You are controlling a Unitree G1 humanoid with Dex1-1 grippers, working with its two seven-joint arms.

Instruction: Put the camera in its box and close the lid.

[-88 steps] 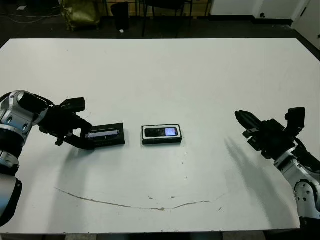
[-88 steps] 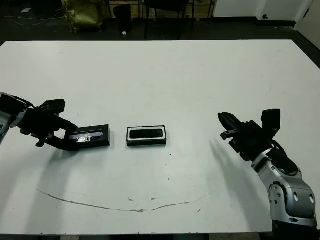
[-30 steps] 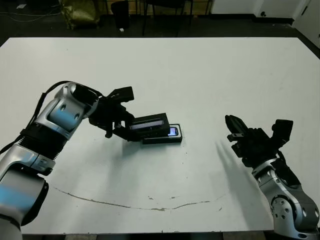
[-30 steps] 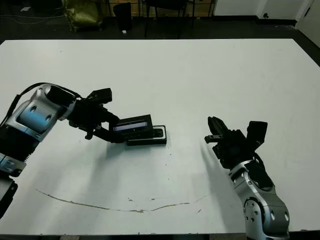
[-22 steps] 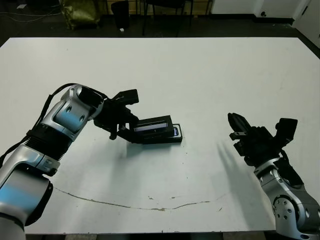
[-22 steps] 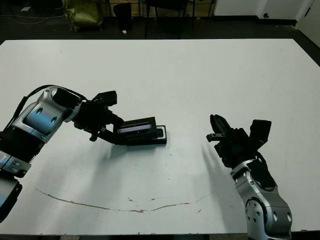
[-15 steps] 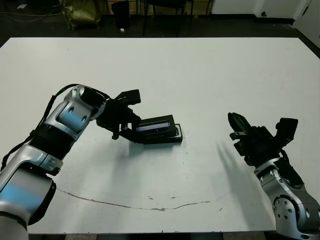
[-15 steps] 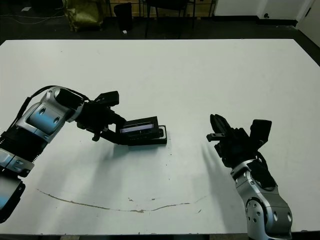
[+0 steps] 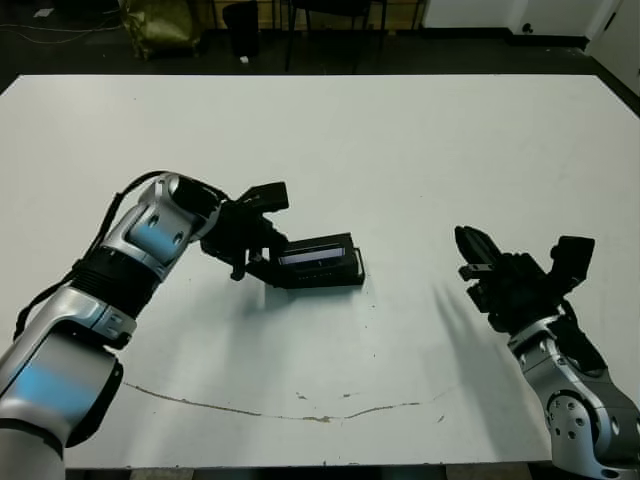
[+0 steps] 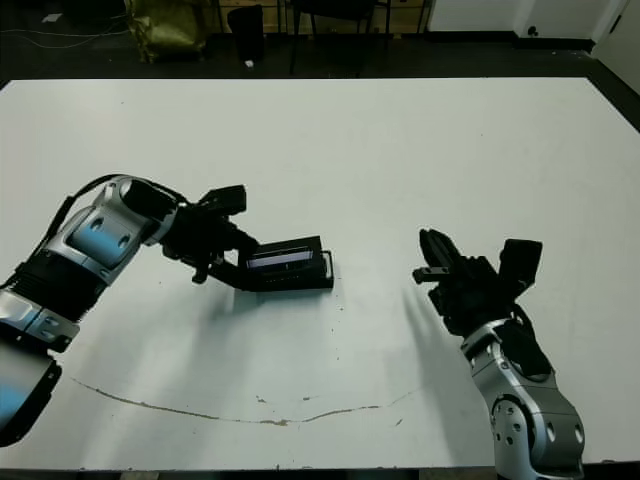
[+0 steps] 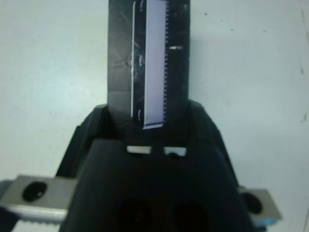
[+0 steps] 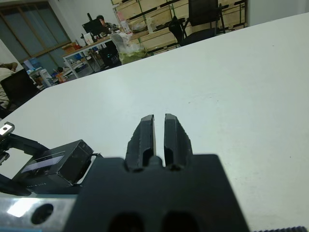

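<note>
Nearest to me on the white tabletop (image 9: 400, 150) runs a thin brownish scuff line (image 9: 250, 408), curving along the front edge. Just beyond it on my right, the right end effector (image 9: 470, 250) hovers over bare tabletop with nothing in it; its two black fingers (image 12: 145, 133) stand side by side with only a narrow slit between them, so I read it as closed and empty, well apart from the task things.

Further in, left of centre, the left end effector (image 9: 262, 262) is clamped on one short end of the lid (image 9: 318, 255). The lid is a deep, box-shaped black cover with a pale glossy strip along its top, and in the left wrist view it runs straight out from between the fingers (image 11: 87, 130), which press on its two long edges. It sits over the box (image 9: 325, 278), tilted and shifted a little to the left. The box's dark side wall shows beneath, and so does its right end with the white inner edge. I cannot tell whether the lid is resting on the rim or held just above it. The camera is hidden from me under the lid; I cannot see it in any view.

Beyond the far edge of the tabletop lies a dark floor with chair legs (image 9: 290, 30) and a yellowish bag (image 9: 160, 25). The right wrist view shows shelving and people seated at desks in the distance.
</note>
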